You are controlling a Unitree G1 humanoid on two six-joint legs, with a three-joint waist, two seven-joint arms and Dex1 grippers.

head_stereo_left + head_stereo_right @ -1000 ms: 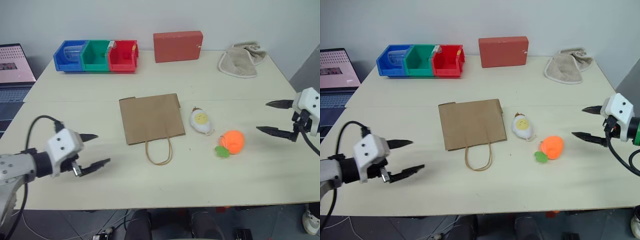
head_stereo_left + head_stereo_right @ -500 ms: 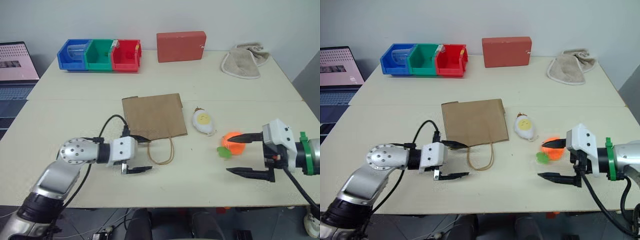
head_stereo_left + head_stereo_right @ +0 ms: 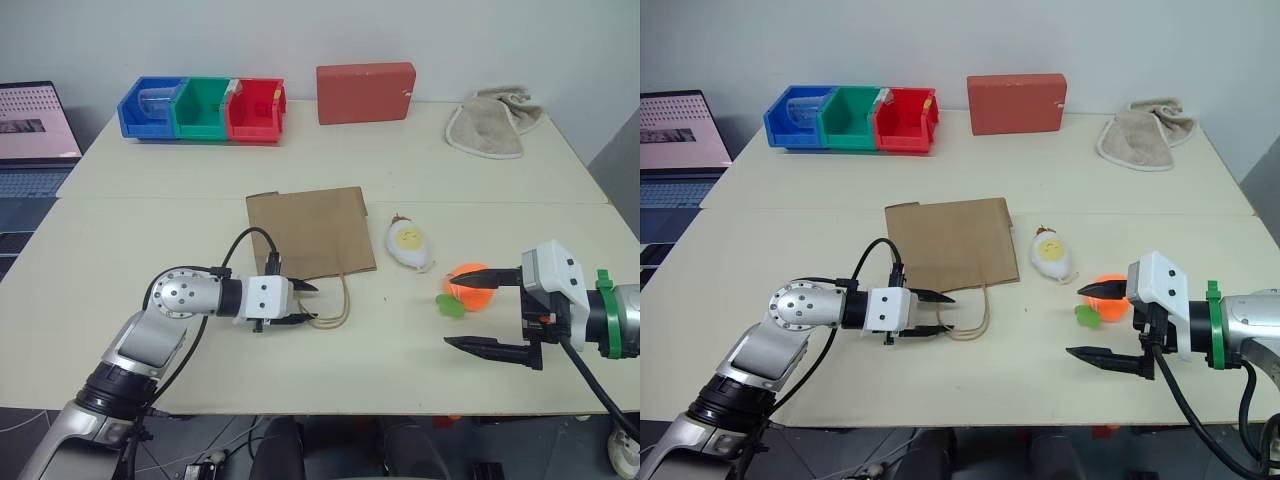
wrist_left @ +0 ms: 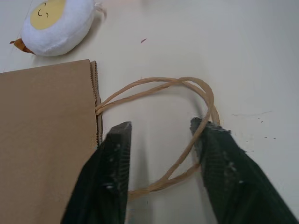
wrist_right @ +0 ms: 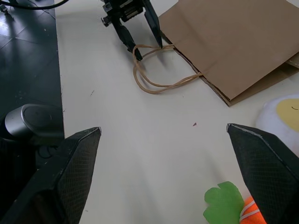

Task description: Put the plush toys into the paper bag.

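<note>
The brown paper bag (image 3: 310,232) lies flat mid-worktop, cord handles (image 4: 187,121) looped toward the front edge. The left gripper (image 3: 940,313) straddles one side of that loop, its fingers partly apart, with one touching the cord. The egg plush (image 3: 408,244) sits just beside the bag, the orange plush (image 3: 466,281) nearer the right edge, by the wide-open right gripper (image 3: 480,311).

Right end effector (image 5: 163,177) gapes wide over the desk (image 5: 107,60), left end effector (image 5: 140,30) at the paper bag (image 5: 233,42) handles, egg toy (image 5: 282,119) nearby.
</note>
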